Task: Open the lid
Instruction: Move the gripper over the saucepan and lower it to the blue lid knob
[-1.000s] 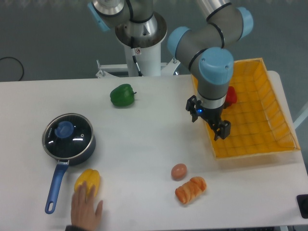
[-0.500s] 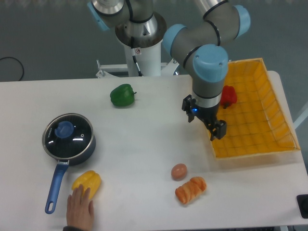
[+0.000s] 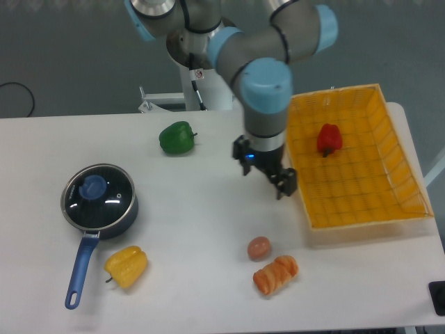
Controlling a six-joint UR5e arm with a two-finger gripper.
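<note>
Lid's on the pot, far left of me.
The lid (image 3: 97, 197) sits flat on the saucepan (image 3: 103, 217), knob up, round so no long axis; pan handle points toward the near edge. My gripper (image 3: 265, 172) hangs spread and empty beside the yellow basket (image 3: 410, 205).

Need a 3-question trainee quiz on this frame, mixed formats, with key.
1. True or false: the lid sits on the saucepan.
2. Which pepper lies in the orange basket? A) green pepper B) yellow pepper C) red pepper
3. Fill in: the end effector hangs between the lid and the ____.

Key
1. True; its blue knob shows on top.
2. C
3. Basket; the end effector holds nothing.
</note>
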